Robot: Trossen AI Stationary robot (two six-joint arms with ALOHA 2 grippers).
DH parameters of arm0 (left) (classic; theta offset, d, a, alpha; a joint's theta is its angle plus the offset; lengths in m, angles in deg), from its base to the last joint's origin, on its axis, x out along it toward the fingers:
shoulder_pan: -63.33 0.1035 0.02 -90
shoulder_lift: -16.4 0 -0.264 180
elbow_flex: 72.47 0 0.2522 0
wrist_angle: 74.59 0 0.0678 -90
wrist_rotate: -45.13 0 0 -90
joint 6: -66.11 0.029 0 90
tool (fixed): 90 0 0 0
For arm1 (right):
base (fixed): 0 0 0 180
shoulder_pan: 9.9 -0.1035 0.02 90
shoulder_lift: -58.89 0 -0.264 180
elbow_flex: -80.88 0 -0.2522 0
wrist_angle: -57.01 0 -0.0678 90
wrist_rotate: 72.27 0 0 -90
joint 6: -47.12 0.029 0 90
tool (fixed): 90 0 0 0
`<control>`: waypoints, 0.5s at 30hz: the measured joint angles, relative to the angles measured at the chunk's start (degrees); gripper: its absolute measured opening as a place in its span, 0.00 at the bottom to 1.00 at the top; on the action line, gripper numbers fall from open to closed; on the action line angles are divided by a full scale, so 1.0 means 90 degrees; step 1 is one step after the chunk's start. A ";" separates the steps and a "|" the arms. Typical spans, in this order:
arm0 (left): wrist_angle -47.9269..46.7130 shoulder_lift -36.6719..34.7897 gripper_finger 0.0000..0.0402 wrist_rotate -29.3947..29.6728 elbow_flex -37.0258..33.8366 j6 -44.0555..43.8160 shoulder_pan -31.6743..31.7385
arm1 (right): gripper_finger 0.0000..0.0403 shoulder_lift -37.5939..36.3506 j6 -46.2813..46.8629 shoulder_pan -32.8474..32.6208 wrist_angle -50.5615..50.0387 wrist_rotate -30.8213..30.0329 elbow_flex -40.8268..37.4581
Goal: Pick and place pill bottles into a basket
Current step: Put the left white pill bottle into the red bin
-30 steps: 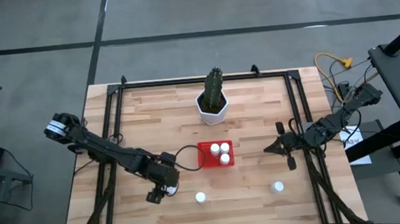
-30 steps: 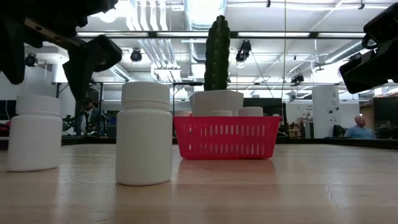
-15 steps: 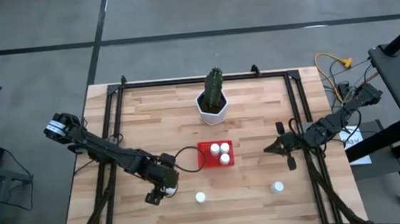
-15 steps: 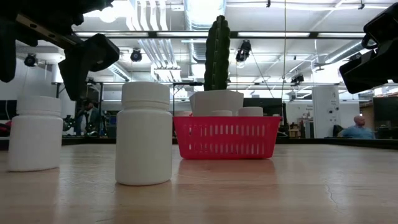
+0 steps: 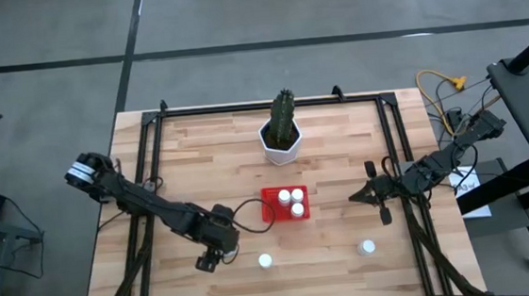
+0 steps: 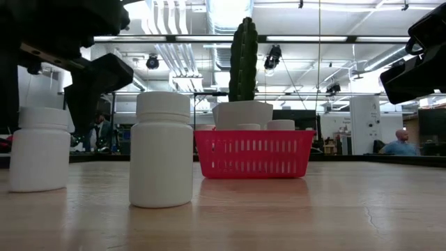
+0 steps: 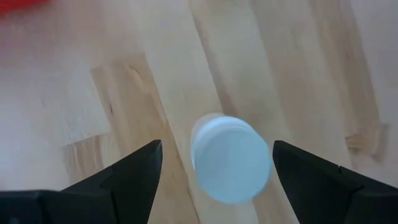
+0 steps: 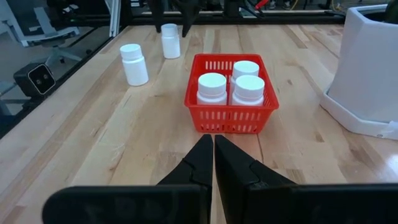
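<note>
Since a second ago the left gripper [image 7: 214, 163] has come lower over a pill bottle [image 7: 231, 158]. Its fingers [image 7: 127, 174] are spread wide, one on each side of the white cap and not touching it, so I judge it is lined up to close on this bottle. The red basket [image 8: 231, 118], beyond this gripper, holds three bottles already. Another bottle [image 5: 266, 259] stands just beside the gripper, and one more [image 5: 368, 247] near the right gripper [image 8: 213, 155], which waits with its fingers pressed together. From above the left gripper hides its bottle.
</note>
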 joint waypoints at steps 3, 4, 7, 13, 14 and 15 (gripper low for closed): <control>-0.0002 0.0090 0.72 0.0004 0.0002 0.0000 0.0000 | 0.02 -0.0005 0.0001 0.0000 0.0007 0.0000 0.0000; -0.0004 0.0103 0.72 0.0003 0.0008 0.0000 0.0000 | 0.02 -0.0003 0.0000 -0.0001 0.0004 0.0000 0.0000; 0.0002 0.0103 0.72 0.0010 0.0012 -0.0007 -0.0002 | 0.02 -0.0003 0.0005 -0.0001 0.0006 0.0000 0.0000; 0.0002 0.0103 0.72 0.0018 0.0012 -0.0166 -0.0005 | 0.02 -0.0003 0.0005 0.0002 0.0007 0.0000 0.0000; 0.0004 0.0103 0.72 0.0018 0.0010 -0.0168 -0.0005 | 0.02 -0.0003 0.0005 0.0001 0.0006 0.0000 0.0000; 0.0005 0.0103 0.72 0.0018 0.0010 -0.0172 -0.0005 | 0.02 -0.0003 0.0005 -0.0001 0.0006 0.0000 0.0000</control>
